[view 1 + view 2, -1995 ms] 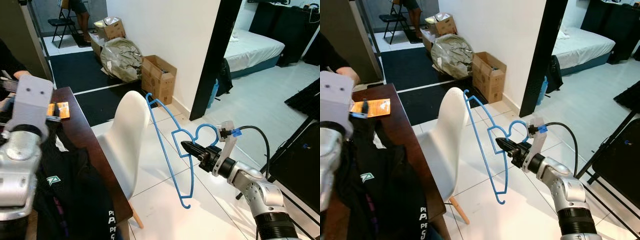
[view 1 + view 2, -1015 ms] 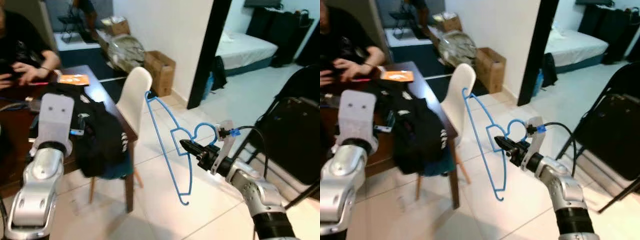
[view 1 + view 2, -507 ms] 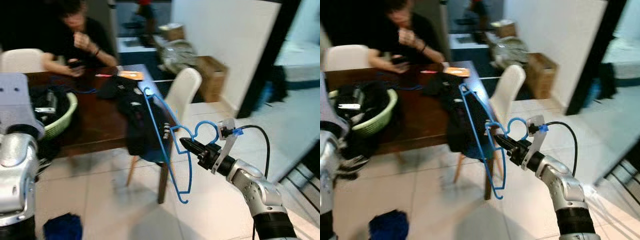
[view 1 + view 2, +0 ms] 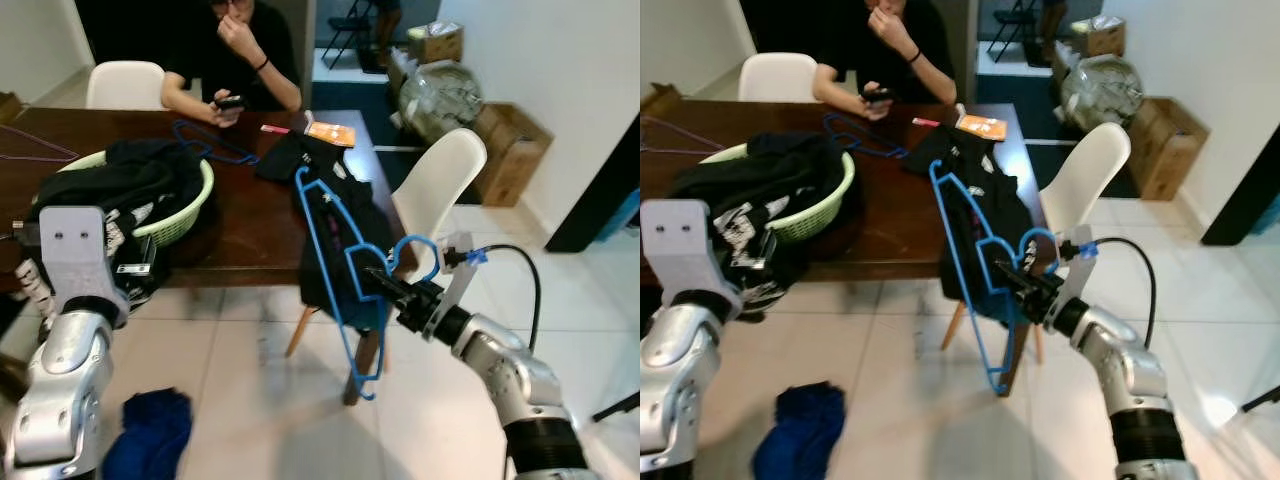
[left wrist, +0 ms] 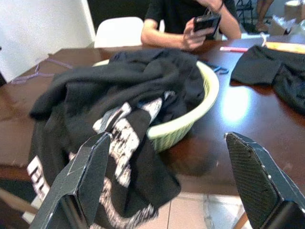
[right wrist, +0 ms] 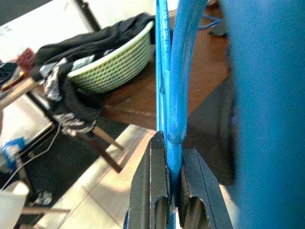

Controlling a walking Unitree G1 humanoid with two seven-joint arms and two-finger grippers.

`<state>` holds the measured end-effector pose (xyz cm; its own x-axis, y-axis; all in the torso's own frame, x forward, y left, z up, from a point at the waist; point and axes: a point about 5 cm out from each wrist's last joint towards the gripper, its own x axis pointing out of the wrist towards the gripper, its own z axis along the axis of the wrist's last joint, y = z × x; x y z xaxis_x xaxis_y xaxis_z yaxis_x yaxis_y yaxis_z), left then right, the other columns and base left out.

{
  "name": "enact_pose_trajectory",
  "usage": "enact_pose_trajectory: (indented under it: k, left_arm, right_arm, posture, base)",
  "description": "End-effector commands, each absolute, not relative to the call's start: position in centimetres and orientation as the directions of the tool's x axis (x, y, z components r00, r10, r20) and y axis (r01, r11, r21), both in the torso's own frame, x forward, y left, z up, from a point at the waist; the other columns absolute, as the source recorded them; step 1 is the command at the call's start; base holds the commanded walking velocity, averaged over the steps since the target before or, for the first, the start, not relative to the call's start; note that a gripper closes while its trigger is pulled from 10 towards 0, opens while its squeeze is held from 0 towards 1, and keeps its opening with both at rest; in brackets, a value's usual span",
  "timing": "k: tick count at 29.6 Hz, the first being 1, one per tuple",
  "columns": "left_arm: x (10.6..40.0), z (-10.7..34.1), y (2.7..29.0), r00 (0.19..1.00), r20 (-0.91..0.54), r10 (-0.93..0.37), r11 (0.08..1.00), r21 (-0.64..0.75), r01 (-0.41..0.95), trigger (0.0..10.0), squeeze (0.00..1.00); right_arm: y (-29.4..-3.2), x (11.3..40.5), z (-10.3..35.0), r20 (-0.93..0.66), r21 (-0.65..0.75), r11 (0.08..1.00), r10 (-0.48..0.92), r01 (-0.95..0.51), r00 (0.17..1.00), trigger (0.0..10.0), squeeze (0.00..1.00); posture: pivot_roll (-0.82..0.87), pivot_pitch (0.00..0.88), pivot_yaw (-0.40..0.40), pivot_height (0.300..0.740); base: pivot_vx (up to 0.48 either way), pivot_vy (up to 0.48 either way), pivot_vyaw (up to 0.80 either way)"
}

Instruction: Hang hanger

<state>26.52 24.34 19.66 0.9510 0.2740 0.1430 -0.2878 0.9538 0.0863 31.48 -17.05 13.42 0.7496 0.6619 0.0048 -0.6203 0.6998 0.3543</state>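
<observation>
The right hand (image 4: 381, 283) is clenched on the blue hanger (image 4: 335, 270), its two black fingers (image 6: 157, 191) pinching the thin frame just below the hook; the close wrist view blurs the rest of the hanger into broad blue bands. The hanger is held in the air in front of the dark desk (image 4: 250, 225), tilted, its lower end over the tiled floor. The left hand (image 5: 162, 186) is spread wide and grips nothing, pointing at the green basket (image 5: 190, 119) heaped with black clothes, which spill over the rim and hide most of it. A black garment (image 4: 335, 200) drapes over the desk edge, behind the hanger. A white chair (image 4: 440, 185) stands at the desk end. Beyond, a person (image 4: 235, 50) sits holding a phone, cut off at the frame top.
</observation>
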Motion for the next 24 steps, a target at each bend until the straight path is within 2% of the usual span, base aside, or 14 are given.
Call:
enact_pose_trajectory:
  k: [1,11,15,17,24]
  left_arm:
    - [26.7,20.5,24.7,0.940,0.180,0.288,0.950,0.068,-0.304,10.0,0.00]
    - [26.7,22.4,26.2,0.899,0.234,0.369,0.919,0.050,-0.390,10.0,0.00]
    - [26.5,22.1,26.5,0.889,0.222,0.401,0.907,0.039,-0.419,10.0,0.00]
    - [26.6,21.8,26.6,0.887,0.207,0.413,0.904,0.028,-0.428,10.0,0.00]
    - [26.7,21.4,26.9,0.877,0.170,0.448,0.890,0.006,-0.456,10.0,0.00]
  right_arm:
    - [-17.3,31.6,13.3,0.000,0.371,0.704,0.652,-0.606,0.758,10.0,0.00]
    - [-17.2,31.6,13.3,-0.003,0.357,0.715,0.645,-0.601,0.765,10.0,0.00]
    - [-17.0,31.6,13.3,-0.009,0.323,0.715,0.658,-0.621,0.753,10.0,0.00]
    - [-17.0,31.6,13.3,-0.011,0.321,0.717,0.656,-0.619,0.755,10.0,0.00]
    - [-17.3,31.8,13.3,-0.009,0.362,0.720,0.638,-0.592,0.770,10.0,0.00]
  posture:
    - [0.09,0.000,-0.048,0.740]
    - [0.09,0.000,-0.046,0.740]
    - [0.09,0.000,-0.049,0.740]
    - [0.09,0.000,-0.049,0.740]
    - [0.09,0.000,-0.048,0.740]
  base:
    - [0.480,0.000,0.00]
    - [0.480,0.000,0.00]
    - [0.448,0.000,0.54]
    - [0.000,0.000,0.80]
    - [0.000,0.000,0.00]
